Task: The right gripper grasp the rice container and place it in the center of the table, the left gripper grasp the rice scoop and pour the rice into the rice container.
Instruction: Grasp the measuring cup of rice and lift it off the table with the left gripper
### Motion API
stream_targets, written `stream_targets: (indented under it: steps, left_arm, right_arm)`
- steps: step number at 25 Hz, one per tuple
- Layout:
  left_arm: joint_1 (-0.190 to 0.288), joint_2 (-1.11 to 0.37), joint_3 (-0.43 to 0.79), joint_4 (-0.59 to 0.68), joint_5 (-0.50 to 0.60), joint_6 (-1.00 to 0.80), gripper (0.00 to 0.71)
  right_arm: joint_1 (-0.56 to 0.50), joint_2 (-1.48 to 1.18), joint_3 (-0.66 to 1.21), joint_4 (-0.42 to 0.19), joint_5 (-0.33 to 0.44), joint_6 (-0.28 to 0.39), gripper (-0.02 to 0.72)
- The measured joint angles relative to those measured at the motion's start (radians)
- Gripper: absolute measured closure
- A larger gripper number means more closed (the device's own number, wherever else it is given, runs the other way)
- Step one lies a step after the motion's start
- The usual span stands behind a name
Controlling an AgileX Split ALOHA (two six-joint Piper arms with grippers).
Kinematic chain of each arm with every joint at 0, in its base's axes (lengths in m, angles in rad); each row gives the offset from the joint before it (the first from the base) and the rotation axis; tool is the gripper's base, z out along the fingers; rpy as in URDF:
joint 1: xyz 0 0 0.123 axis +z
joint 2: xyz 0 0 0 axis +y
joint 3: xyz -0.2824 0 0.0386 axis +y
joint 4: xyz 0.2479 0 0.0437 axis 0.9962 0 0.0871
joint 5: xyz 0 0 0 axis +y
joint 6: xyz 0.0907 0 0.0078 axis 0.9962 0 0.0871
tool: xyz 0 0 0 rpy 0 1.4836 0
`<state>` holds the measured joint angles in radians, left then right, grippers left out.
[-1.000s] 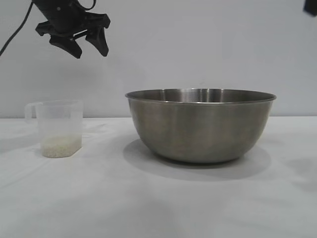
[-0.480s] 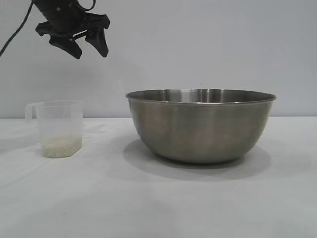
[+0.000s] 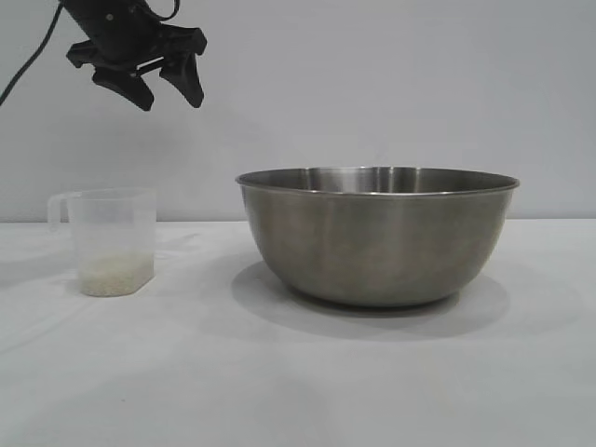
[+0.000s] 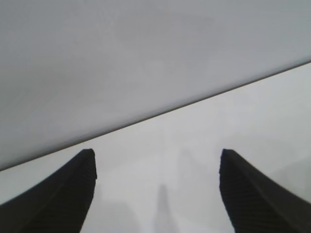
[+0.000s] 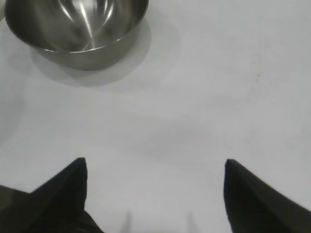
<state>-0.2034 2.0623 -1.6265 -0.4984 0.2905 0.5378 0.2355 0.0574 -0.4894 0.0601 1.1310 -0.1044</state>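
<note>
My right gripper [image 5: 153, 194] has pulled back, jaws open and empty; rice container [image 3: 377, 235] sits mid-table [image 3: 298, 382]. Left gripper [image 3: 168, 79] hangs open above rice scoop [image 3: 112, 240]. Scooping's next.

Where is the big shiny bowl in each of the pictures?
Exterior view: the rice container stands on the table, right of the middle, with the rice scoop well apart at its left.
Left wrist view: not in it; only cloth, wall and two fingertips.
Right wrist view: the rice container sits in the top left corner, partly cut off, empty.
Shared landmark: the white table, in all three views.
</note>
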Motion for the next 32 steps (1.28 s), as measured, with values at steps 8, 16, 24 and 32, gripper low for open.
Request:
stream_targets:
  steps: [8,16,24,32]
  left_arm:
    - [0.0,-0.02,0.0,0.002,0.071,0.0,0.24]
    - [0.0,-0.136,0.0,0.011,0.118,0.043,0.24]
    - [0.0,-0.197,0.0,-0.026,0.132,0.061,0.24]
    - [-0.003,-0.199,0.0,-0.193,0.139,0.117,0.24]
  right_arm:
    - [0.0,-0.074,0.0,-0.003,0.007,0.0,0.21]
    - [0.0,-0.074,0.0,-0.003,0.007,0.0,0.21]
    - [0.0,-0.074,0.0,-0.003,0.007,0.0,0.21]
    - [0.0,-0.074,0.0,-0.005,0.007,0.0,0.21]
